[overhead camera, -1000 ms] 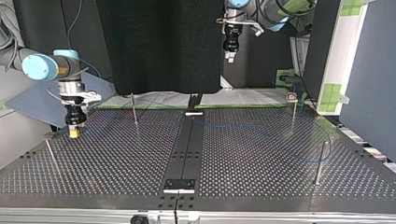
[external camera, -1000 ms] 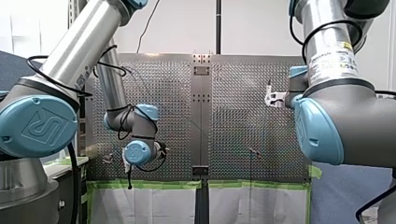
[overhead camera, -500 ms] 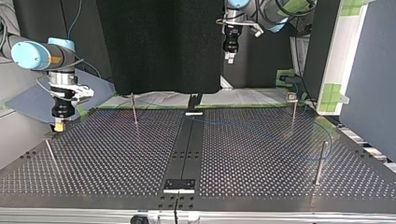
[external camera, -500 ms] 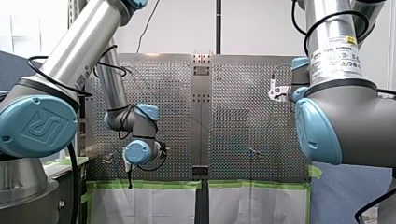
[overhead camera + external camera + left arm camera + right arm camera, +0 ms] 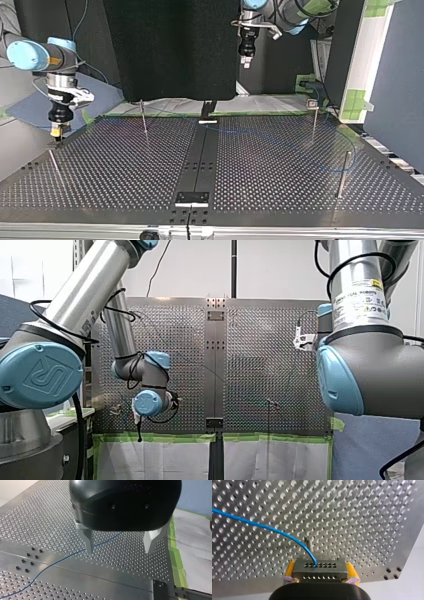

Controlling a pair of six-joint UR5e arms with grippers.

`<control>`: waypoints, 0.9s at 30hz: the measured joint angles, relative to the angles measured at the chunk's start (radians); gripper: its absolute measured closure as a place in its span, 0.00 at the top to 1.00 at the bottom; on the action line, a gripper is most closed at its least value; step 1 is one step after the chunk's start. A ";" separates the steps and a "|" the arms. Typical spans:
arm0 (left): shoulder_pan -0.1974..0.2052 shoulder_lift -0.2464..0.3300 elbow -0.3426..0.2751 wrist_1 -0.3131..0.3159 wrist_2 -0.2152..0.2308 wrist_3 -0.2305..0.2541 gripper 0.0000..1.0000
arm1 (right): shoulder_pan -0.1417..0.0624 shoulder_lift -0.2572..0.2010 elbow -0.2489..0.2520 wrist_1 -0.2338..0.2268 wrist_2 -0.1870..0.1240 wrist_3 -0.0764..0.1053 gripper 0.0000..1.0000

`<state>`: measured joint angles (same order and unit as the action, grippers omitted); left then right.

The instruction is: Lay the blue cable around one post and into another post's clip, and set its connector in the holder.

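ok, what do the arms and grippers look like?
My left arm and my right arm are silver tubes with light-blue joint caps and black cables looped outside; the right one's tube bears a printed label. My left gripper has a black rounded body and metal fingers; my right gripper, yellow pads.

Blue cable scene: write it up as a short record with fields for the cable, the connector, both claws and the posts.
right claw: shut on the connector, yellow pads on either side
connector: metal block with rows of holes, held off the perforated table, in no holder
blue cable: leaves the connector and curves away over the table
left claw: open, empty, above a stretch of cable lying on the table
posts: thin, upright on the table in the top view
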<state>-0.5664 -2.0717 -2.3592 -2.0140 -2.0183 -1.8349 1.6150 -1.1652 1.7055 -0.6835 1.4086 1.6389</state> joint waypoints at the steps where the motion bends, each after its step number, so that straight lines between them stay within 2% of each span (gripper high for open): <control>1: 0.000 0.000 0.000 0.000 0.000 0.000 1.00 | -0.004 0.000 0.000 0.003 0.000 -0.002 0.19; 9: 0.000 0.000 0.000 0.000 0.003 -0.002 1.00 | -0.037 0.000 -0.013 0.057 0.003 -0.028 0.19; 14: 0.000 0.000 0.001 0.000 0.008 -0.005 1.00 | -0.052 0.001 -0.045 0.087 0.001 -0.037 0.19; 20: 0.000 0.000 0.004 -0.002 0.009 -0.006 1.00 | -0.061 0.010 -0.089 0.125 -0.002 -0.045 0.19; 27: 0.000 0.000 0.007 -0.012 0.010 -0.006 1.00 | -0.063 0.055 -0.136 0.165 -0.006 -0.073 0.19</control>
<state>-0.5664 -2.0719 -2.3525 -2.0260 -2.0087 -1.8407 1.5518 -1.1098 1.5690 -0.5182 1.4029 1.5656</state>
